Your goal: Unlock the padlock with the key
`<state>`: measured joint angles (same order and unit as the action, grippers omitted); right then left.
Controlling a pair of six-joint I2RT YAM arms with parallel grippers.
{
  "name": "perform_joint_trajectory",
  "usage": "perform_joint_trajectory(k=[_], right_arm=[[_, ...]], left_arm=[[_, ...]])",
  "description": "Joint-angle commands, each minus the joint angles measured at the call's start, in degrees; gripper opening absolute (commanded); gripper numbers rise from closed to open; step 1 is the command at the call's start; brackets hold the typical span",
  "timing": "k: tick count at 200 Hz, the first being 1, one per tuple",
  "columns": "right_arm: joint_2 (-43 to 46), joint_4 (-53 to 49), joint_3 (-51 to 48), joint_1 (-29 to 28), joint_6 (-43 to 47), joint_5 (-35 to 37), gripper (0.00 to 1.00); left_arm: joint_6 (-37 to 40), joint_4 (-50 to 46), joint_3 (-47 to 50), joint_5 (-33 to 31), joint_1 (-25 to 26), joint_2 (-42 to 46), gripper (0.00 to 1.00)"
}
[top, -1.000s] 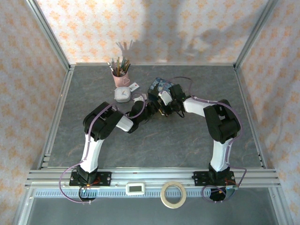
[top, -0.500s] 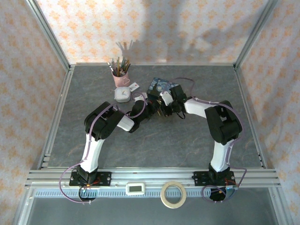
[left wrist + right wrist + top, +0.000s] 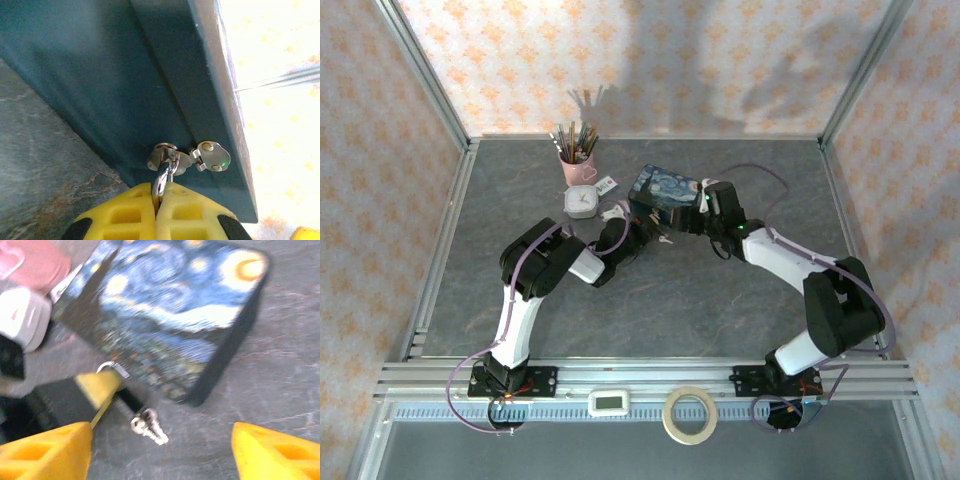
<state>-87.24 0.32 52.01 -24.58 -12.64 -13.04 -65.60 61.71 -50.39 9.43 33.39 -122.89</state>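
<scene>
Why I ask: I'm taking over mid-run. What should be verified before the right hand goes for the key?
1. Left hand shut on the padlock: ok.
2. Shackle threaded through the clasp of the blue box: ok.
3. Shackle released from the padlock: cannot tell.
4. Key hanging at the padlock's lower end, seated in the keyhole: cannot tell, blurred.
5. Right hand open, apart from the key: ok.
6. Bare table between right hand and key: ok.

The blue box (image 3: 665,192) lies just beyond the left gripper (image 3: 648,231) and just left of the right gripper (image 3: 700,207).
</scene>
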Motion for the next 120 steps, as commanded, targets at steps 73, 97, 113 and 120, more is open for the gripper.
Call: perform_joint_trajectory(k=[73, 97, 113, 120], right_arm=[[-14.0, 16.1, 2.0, 0.2, -19.8, 6.4, 0.75], [-15.1, 16.5, 1.0, 0.3, -21.4, 8.4, 0.71], [-14.6, 17.2, -1.3, 0.5, -22.6, 9.9, 0.68], [-14.2, 17.7, -2.4, 0.7, -23.1, 10.2, 0.67]], left_arm=[[-4.8, 3.4, 2.3, -8.2, 1.3, 1.3, 0.00], [-5.2, 4.9, 3.7, -9.2, 1.2, 1.6, 0.00], [-5.5, 5.6, 4.2, -9.6, 1.2, 1.8, 0.00], [-5.5, 5.9, 4.4, -9.8, 1.2, 1.8, 0.00]])
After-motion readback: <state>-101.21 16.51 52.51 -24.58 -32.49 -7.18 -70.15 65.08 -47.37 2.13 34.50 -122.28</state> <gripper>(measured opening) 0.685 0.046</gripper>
